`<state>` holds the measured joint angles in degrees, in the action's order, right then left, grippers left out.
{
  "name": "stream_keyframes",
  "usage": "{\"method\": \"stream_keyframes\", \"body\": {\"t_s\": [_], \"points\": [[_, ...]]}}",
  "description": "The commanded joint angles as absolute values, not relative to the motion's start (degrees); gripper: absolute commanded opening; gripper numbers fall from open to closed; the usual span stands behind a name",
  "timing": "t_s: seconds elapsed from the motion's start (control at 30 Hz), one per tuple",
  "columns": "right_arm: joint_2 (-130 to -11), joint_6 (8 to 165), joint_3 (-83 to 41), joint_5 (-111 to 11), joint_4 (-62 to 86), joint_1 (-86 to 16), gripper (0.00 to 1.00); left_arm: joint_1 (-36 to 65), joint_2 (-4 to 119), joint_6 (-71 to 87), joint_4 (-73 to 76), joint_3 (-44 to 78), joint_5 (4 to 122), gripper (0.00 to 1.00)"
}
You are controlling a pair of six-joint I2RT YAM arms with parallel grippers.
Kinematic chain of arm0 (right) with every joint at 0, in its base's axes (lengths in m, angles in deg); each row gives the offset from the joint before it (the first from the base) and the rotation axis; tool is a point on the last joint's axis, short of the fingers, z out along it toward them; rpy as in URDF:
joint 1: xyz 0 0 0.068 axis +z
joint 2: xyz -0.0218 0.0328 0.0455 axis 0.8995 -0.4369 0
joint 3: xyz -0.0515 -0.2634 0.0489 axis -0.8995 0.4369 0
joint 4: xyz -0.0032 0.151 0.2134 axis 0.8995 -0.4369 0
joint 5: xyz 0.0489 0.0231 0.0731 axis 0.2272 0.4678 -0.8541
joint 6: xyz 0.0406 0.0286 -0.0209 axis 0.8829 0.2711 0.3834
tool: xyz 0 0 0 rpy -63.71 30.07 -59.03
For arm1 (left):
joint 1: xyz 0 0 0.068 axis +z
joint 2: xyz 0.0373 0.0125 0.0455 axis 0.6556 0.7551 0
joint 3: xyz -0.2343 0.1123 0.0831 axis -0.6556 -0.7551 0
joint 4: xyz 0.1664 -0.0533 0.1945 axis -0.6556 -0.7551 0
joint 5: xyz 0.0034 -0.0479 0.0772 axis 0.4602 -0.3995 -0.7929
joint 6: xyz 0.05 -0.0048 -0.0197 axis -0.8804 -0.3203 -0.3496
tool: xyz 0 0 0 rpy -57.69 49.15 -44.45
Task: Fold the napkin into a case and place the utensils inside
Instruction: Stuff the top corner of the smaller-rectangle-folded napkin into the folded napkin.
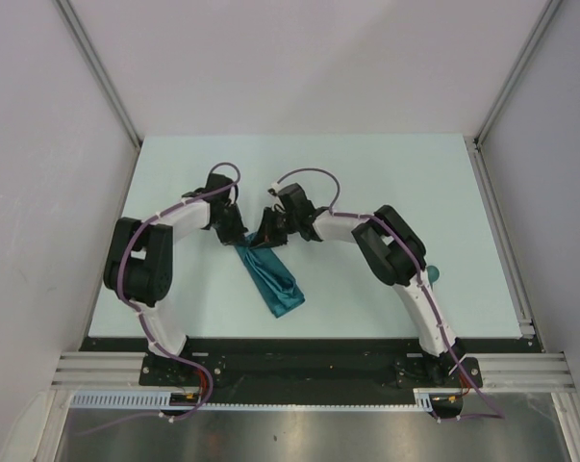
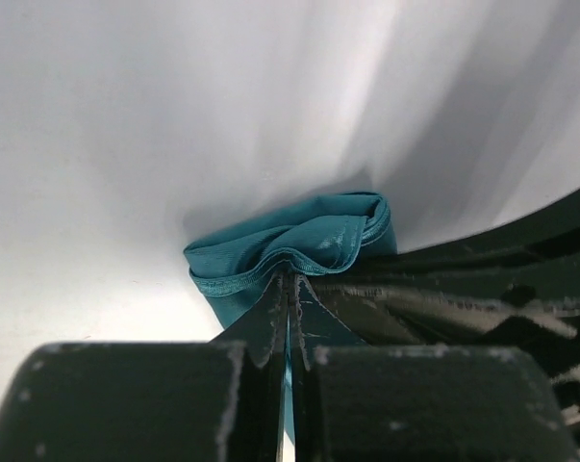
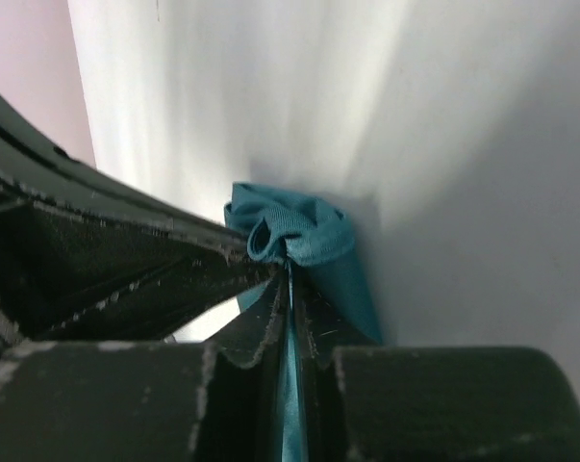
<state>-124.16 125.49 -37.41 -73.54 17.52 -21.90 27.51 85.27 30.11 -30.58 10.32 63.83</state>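
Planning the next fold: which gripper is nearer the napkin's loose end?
Right gripper, slightly. It and the left gripper pinch the napkin at its far edge; the loose end trails rightward.

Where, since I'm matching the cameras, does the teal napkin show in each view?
Top external: napkin at centre, a bunched strip running down-right.
Left wrist: napkin at centre, just beyond the left gripper.
Right wrist: napkin at centre, beyond the right gripper.
Shared landmark: the napkin end both grippers pinch.
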Motion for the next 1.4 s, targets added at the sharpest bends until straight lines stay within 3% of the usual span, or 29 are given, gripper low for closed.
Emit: {"method": "stream_keyframes", "body": {"t_s": [0.0, 0.13, 0.2, 0.33, 0.63, 0.9, 1.13, 1.3, 1.37], "points": [[-117.5, 122.8, -34.6, -74.1, 13.1, -22.2, 0.11, 27.1, 85.5, 31.5, -28.4, 10.5, 64.7, 0.00], [-111.1, 122.9, -29.1, -74.1, 13.1, -23.4, 0.13, 27.0, 85.0, 31.6, -28.3, 10.0, 65.4, 0.00], [-108.9, 122.7, -26.8, -74.2, 13.1, -24.2, 0.20, 27.0, 84.8, 31.4, -28.3, 9.9, 65.6, 0.00], [-104.4, 117.6, -23.1, -71.9, 5.4, -23.9, 0.45, 27.0, 84.5, 30.8, -28.4, 9.7, 66.1, 0.00], [-99.7, 101.3, -23.7, -60.7, -12.2, -19.1, 0.60, 27.0, 83.6, 30.5, -27.7, 9.0, 67.9, 0.00], [-99.8, 97.7, -25.6, -53.7, -16.9, -15.5, 0.57, 27.0, 84.0, 30.0, -27.8, 8.8, 67.5, 0.00], [-100.4, 98.1, -26.4, -50.2, -17.7, -13.9, 0.35, 27.1, 83.7, 30.1, -28.0, 8.8, 67.4, 0.00], [-100.1, 98.3, -27.9, -47.9, -18.6, -12.9, 0.30, 27.1, 83.6, 30.0, -28.1, 8.7, 67.4, 0.00], [-100.0, 98.3, -28.3, -47.6, -19.2, -12.2, 0.24, 27.1, 83.7, 29.9, -28.3, 8.7, 67.5, 0.00]]}}
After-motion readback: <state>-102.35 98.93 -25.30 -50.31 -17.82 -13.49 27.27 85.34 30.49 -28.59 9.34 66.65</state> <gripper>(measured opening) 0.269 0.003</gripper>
